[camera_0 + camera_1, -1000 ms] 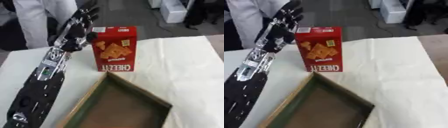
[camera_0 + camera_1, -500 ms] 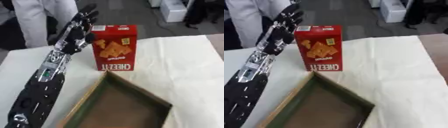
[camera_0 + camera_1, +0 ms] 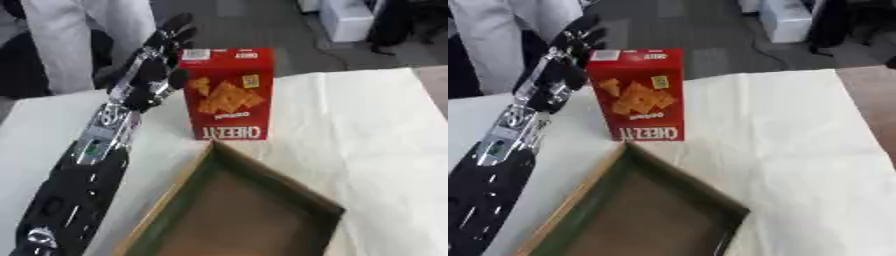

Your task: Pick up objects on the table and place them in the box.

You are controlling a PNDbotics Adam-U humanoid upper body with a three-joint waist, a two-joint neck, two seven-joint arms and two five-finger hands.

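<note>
Reach step: the left hand (image 3: pixel 150 75), fingers spread, sits beside the upright cracker box (image 3: pixel 227 93) at its 9 o'clock, unclasped. Cracker box stands at 12 o'clock of the tray (image 3: pixel 325 210). Next, fingers must close round it.

Lab: white-coated person (image 3: pixel 83 37), equipment (image 3: pixel 350 20)

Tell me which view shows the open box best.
The left eye view: the open box shows its far and side walls, with more of its floor. The right eye view cuts off more of it at the bottom edge.
</note>
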